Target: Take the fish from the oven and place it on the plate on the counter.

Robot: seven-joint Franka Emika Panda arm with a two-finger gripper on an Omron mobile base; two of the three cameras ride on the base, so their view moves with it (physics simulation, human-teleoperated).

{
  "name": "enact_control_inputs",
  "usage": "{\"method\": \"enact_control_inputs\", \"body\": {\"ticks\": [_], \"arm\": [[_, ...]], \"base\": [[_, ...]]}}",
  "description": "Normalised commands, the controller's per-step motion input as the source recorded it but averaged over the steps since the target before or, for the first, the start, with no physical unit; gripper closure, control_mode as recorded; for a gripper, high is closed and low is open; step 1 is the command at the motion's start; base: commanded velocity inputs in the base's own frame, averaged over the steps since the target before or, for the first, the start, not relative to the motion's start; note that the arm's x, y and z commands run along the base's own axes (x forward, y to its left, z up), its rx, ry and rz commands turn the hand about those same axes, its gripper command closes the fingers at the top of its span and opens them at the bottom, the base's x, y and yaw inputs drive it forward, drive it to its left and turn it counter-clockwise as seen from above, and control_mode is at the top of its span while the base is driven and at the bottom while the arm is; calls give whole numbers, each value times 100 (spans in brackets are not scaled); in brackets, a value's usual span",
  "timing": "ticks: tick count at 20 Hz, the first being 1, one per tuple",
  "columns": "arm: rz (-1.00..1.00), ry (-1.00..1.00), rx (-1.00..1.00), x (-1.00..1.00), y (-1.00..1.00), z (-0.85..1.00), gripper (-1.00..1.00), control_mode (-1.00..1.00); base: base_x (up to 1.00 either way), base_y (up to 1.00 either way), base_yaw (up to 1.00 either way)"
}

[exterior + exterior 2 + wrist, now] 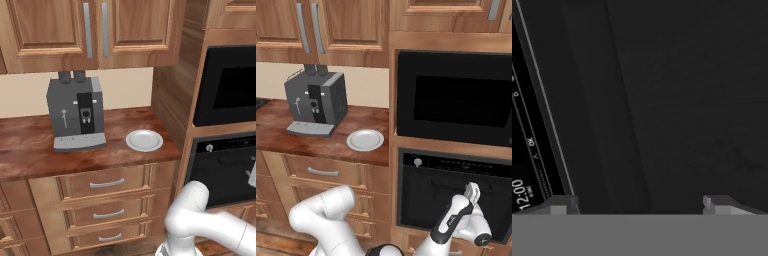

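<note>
The oven (pixel 220 175) (pixel 426 200) sits low in the wooden column, its dark door shut, with a round knob (pixel 417 162) on the black control strip. The fish is hidden behind that door. My gripper (pixel 472 192) (pixel 252 175) hovers close in front of the upper part of the door, pointing at it. In the hand view the gripper (pixel 639 205) is open, fingertips (pixel 562 204) wide apart with nothing between them, facing dark door glass (pixel 677 100) and the clock strip at left. The pale round plate (pixel 144 140) (pixel 365 140) lies bare on the reddish-brown counter (pixel 30 150) (pixel 276 120), left of the oven column.
A grey coffee machine (pixel 77 112) (pixel 315 105) stands on the counter left of the plate. A black-glass appliance (pixel 227 85) (pixel 456 97) sits above the oven. Drawers with silver handles (pixel 107 184) run under the counter, and wooden cabinets hang above.
</note>
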Motion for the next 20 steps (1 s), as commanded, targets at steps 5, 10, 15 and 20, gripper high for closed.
{"method": "enact_control_inputs", "body": {"ticks": [5, 10, 15, 20], "arm": [[0, 0, 0, 30, 0, 5, -100, -100], [0, 0, 0, 32, 0, 1, -100, -100], [0, 0, 0, 18, 0, -3, -100, -100], [0, -2, 0, 15, 0, -10, -100, -100]], "base": [[0, 0, 0], [0, 0, 0], [0, 0, 0], [0, 0, 0]]}}
